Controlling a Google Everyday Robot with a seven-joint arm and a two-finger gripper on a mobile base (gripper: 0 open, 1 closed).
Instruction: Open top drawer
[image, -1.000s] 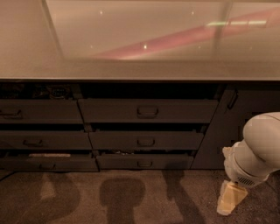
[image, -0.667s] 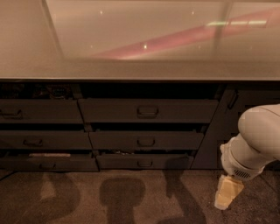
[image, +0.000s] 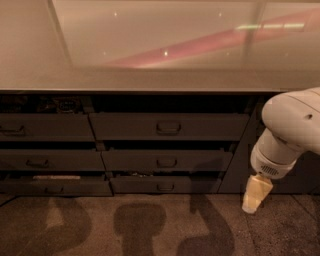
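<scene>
The top drawer (image: 125, 127) is the wide dark grey front in the middle column, just under the countertop, with a small loop handle (image: 168, 128) at its centre. A dark gap runs between its upper edge and the counter. My gripper (image: 256, 194) hangs at the lower right on the white arm (image: 292, 125), pointing down toward the floor. It sits to the right of the drawer column and below the top drawer's level, touching nothing.
Under the top drawer lie a middle drawer (image: 165, 162) and a bottom drawer (image: 165, 186). A second drawer column (image: 45, 129) stands at the left. The pale countertop (image: 150, 75) overhangs all of them. Behind the arm is a dark cabinet panel (image: 242, 165). Shadows fall on the carpet (image: 140, 225).
The arm has shifted slightly left, bringing the gripper toward the drawers at about the same height. The drawers have not moved.
</scene>
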